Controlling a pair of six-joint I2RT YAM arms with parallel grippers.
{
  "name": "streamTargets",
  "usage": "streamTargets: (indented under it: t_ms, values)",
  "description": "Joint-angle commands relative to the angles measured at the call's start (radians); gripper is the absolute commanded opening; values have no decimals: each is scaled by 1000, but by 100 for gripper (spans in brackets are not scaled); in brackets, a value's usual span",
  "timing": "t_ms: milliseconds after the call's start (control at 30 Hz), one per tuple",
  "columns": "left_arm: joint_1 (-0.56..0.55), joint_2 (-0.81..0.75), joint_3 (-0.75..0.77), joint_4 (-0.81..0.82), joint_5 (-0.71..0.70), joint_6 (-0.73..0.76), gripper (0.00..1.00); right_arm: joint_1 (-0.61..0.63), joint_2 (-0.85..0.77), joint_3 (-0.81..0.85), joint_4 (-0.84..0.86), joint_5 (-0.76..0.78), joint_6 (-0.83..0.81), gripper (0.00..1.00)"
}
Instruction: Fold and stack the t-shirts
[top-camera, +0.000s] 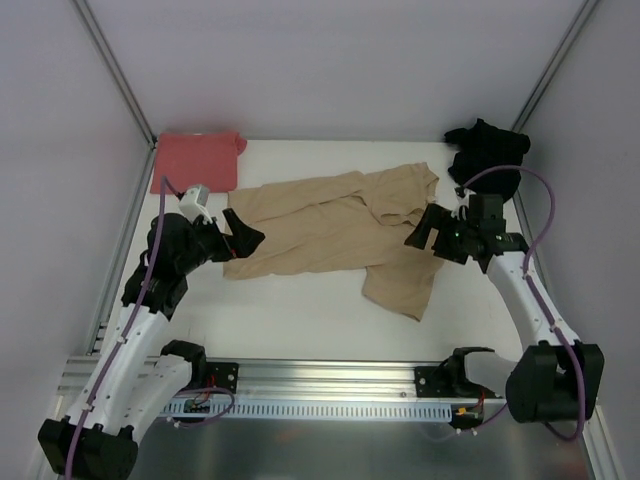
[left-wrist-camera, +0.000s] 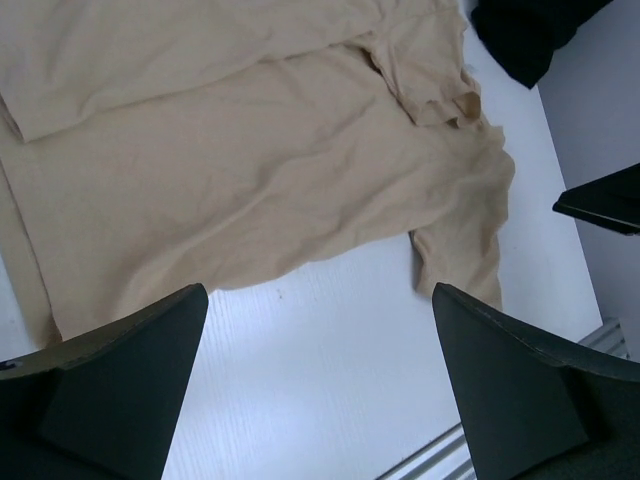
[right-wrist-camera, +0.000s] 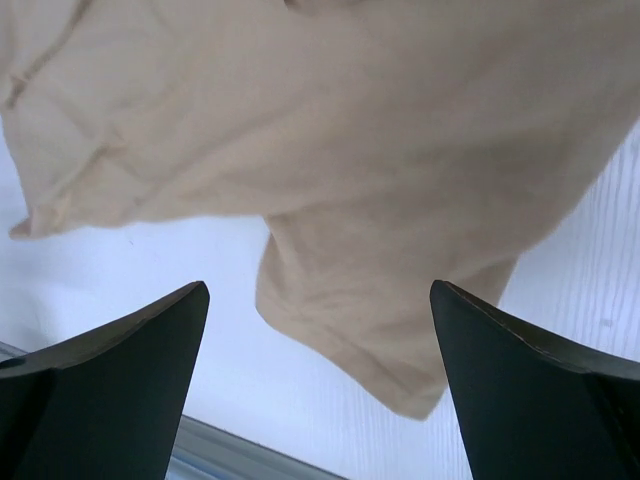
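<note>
On the white counter (top-camera: 300, 320), a folded salmon-red t-shirt (top-camera: 197, 160) lies flat in the 10 o'clock corner, just clear of the other garments. Inward of it, the left end effector (top-camera: 243, 232) sits at the 9 o'clock edge of the tan-beige t-shirt (top-camera: 330, 232), its jaws spread wide and holding nothing. The left wrist view shows both dark fingers (left-wrist-camera: 120, 390) parted, with bare counter between them and tan cloth spreading away toward 12 o'clock. The tan-beige t-shirt sprawls rumpled across the counter's middle, partly lapped over itself, one sleeve trailing toward 5 o'clock. At that shirt's 3 o'clock edge, the right end effector (top-camera: 425, 232) is likewise spread wide and empty. In the right wrist view the sleeve lies beyond and between its fingers (right-wrist-camera: 530, 390). Neither end effector touches the cloth. A crumpled black t-shirt (top-camera: 487, 152) is heaped in the 2 o'clock corner, near the tan shirt's 1 o'clock tip.
</note>
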Motion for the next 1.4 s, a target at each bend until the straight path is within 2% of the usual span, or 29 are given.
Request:
streamTargets:
  t_ms: [0,133,333,533,767,1100,1367]
  values:
    - [8,-76,-84,-52,57,-20,99,9,-110,-138,-68,0,1,99]
    - [8,-199,-170,-83,96,-59,99,10,-181,-253,-74,7,7,100]
    - [8,-281,-177,-155,111,-59,99,11,-189,-351,-36,0,24,100]
    - [6,-299,-166,-187,113,-60,98,17,-206,-428,-8,-10,60,98]
    - [6,-325,-166,-218,114,-63,99,60,-315,-480,-53,36,139,99]
    - [6,-322,-152,-230,119,-62,99,95,-345,-480,-129,105,179,99]
    - [6,-308,-138,-215,131,-63,99,103,-335,-480,-129,158,215,99]
